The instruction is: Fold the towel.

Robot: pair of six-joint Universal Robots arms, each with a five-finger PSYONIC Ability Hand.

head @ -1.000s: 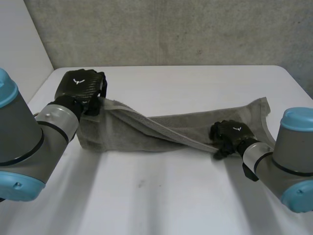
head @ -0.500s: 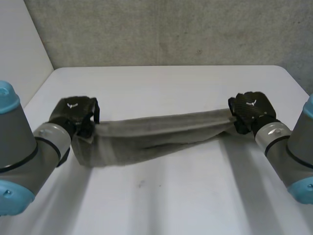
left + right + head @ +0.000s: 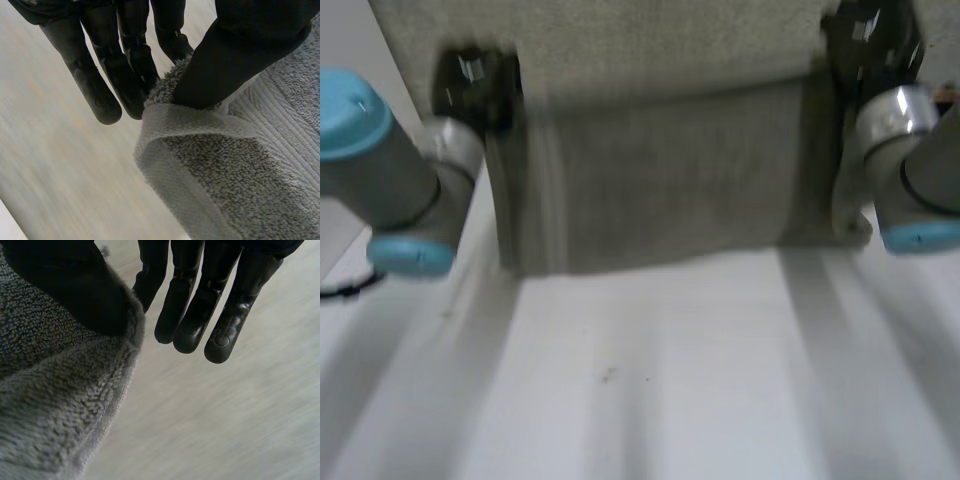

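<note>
The grey towel (image 3: 660, 180) hangs as a wide sheet above the white table (image 3: 650, 390), stretched between my two raised hands. My left hand (image 3: 475, 80) holds its upper left corner. In the left wrist view the thumb pinches the towel's corner (image 3: 240, 185) against the straight fingers (image 3: 100, 75). My right hand (image 3: 865, 40) holds the upper right corner. The right wrist view shows the thumb pressing the towel's edge (image 3: 55, 405) against the fingers (image 3: 220, 300). The towel's lower edge hangs just over the table's far part.
A grey wall (image 3: 650, 40) rises behind the towel. The white table stretches out in front of the hanging towel and below it. Both forearms reach up at either side of the towel.
My right hand closed on the towel's right end. Both hands then rose and moved apart, lifting the towel off the table until it hangs spread between them.
</note>
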